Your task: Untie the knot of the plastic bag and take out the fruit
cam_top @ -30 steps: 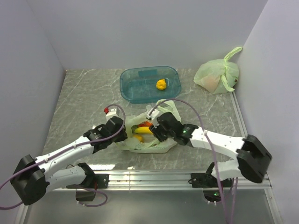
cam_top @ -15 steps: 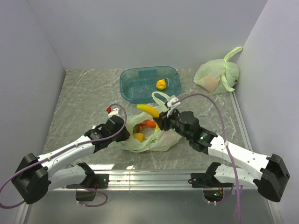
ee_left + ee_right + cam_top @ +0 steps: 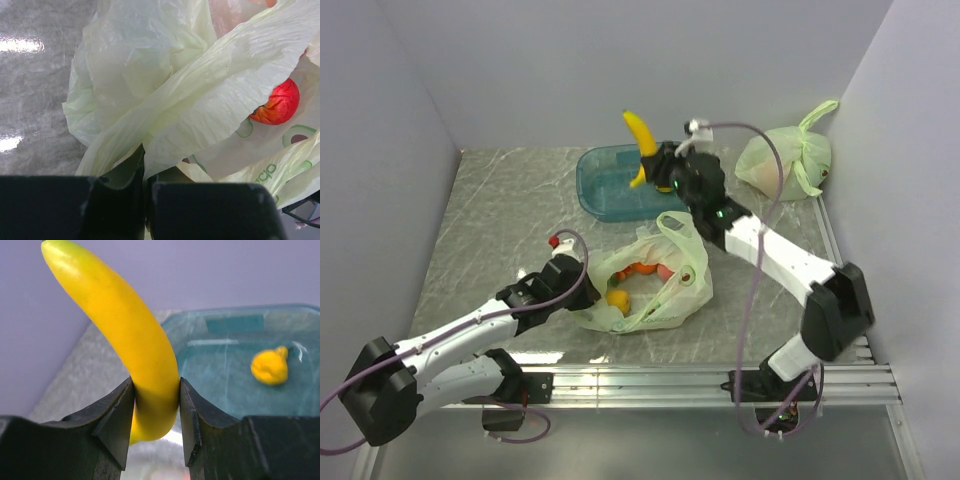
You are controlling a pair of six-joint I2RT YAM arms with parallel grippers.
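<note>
Right end effector (image 3: 155, 407): the two fingers are clamped on the lower part of a curved yellow banana (image 3: 125, 335), one pad on each flank. The upper end stands free above them. The low grip leaves most of the banana exposed, which probably suits a straight drop.

From above, this end effector hangs over the near rim of a translucent blue plastic tub (image 3: 605, 195). The tub sits midway along the far edge of the grey marbled desk (image 3: 490, 220). A small knobbly yellow fruit (image 3: 270, 366) lies on the tub floor. Step in hand, as judged: transfer of the banana into the tub. Release calls for lowering over the tub floor first.

Left end effector (image 3: 145, 172): the fingers are together, with a fold of the thin, translucent pale green plastic bag (image 3: 165, 100) pinched between them. The bag lies at the middle of the desk, nearer the near edge. The pinch on its left side probably anchors the light film so that it does not lift with the fruit.

The bag mouth gapes upward and no knot shows. One loop handle (image 3: 672, 222) lies slack on the far side, so the untying appears done.

Fruit left inside:
- a red round fruit (image 3: 277, 102)
- an orange piece (image 3: 640, 268)
- a yellow-orange piece (image 3: 617, 297)

A second pale green bag (image 3: 782, 160), tied shut, rests in the far right corner, well apart from both arms.
</note>
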